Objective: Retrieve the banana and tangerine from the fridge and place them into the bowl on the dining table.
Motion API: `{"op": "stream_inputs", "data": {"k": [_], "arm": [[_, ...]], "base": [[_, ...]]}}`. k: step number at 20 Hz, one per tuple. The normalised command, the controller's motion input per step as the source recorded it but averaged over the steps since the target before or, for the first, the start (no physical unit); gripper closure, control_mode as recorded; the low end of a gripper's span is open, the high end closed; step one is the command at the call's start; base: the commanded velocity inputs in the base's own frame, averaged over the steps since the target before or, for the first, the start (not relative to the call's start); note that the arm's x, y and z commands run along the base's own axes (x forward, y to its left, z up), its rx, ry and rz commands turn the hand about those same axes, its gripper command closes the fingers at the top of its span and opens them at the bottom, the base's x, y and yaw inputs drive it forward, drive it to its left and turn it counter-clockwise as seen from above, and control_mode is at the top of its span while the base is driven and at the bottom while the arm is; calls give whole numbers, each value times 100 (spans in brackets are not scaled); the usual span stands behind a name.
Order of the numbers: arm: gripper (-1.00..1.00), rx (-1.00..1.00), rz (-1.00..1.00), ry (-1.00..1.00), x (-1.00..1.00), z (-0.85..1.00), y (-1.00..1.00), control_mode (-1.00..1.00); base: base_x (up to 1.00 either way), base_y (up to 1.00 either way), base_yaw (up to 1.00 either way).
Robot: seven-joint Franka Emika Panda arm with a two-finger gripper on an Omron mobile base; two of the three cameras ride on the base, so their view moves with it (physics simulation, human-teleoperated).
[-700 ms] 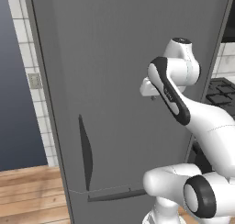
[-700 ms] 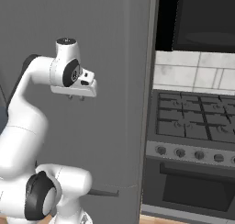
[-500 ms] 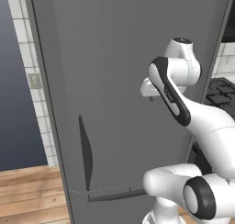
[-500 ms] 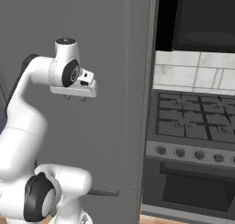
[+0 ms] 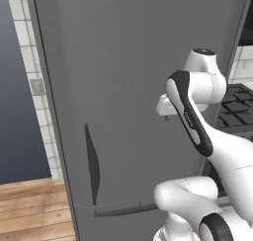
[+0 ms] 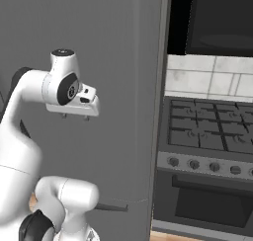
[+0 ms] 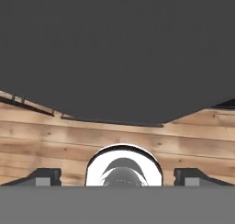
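The tall matte grey fridge (image 5: 123, 62) stands shut right in front of me, and its dark curved handle recess (image 5: 92, 161) sits low on the door. The same grey door (image 6: 108, 47) rises behind my arm in the right base view. My gripper (image 6: 75, 117) hangs at mid-door height, pointing down, a little in front of the door. It also appears in the left base view (image 5: 167, 117). In the hand view the gripper (image 7: 118, 176) is open, its fingertips (image 7: 43, 175) far apart with nothing between them. The fridge front (image 7: 119, 48) looms above wooden floor. Banana, tangerine, bowl and dining table are out of view.
A dark oven range (image 6: 212, 151) with burners and knobs stands just right of the fridge, below a tiled backsplash (image 6: 212, 79). Left of the fridge is a white tiled wall (image 5: 29, 62) with a socket. Wooden floor (image 5: 29, 205) lies underneath.
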Motion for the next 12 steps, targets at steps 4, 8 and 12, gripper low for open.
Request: {"op": "stream_inputs", "data": {"k": [4, 8, 12], "arm": [[-100, -6, 0, 1, -41, -40, 0, -100], [-100, -4, 0, 0, -25, -39, 0, -100], [-100, -3, 0, 0, -15, -37, 0, -100]], "base": [[0, 0, 0], [0, 0, 0], [0, 0, 0]]}}
